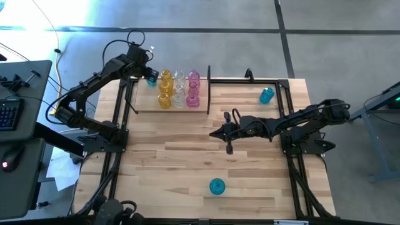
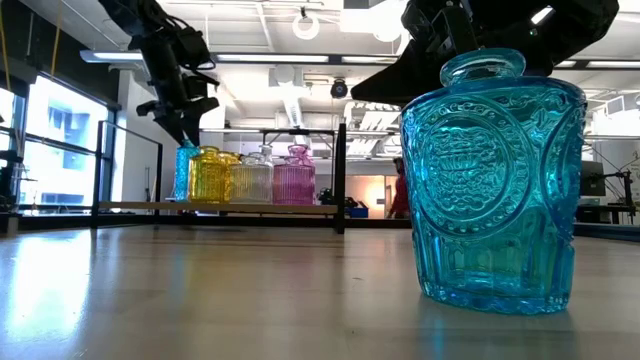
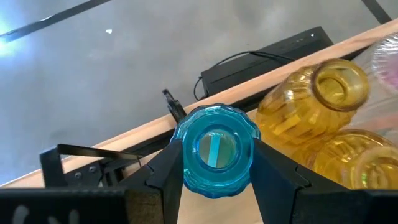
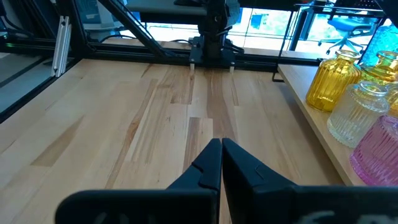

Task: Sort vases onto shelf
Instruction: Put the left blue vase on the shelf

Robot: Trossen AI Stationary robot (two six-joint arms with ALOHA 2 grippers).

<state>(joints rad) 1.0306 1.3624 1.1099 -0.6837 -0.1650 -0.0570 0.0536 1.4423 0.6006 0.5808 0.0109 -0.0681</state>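
Clamping an upright teal vase (image 3: 215, 150), the left tool (image 3: 214, 180) has shelf (image 1: 140, 107) board directly beneath; right tool (image 4: 221, 163) together.

I see the light wood plank desk (image 1: 162, 156) standing on a grey concrete floor (image 1: 250, 37) crossed by dark seam lines. Beyond it, an open ceiling with white ducts (image 2: 290, 95) and strip lights (image 2: 270, 57); bright windows (image 2: 60, 130) at one side. A keyboard (image 1: 7, 115) lies on a dark side stand.
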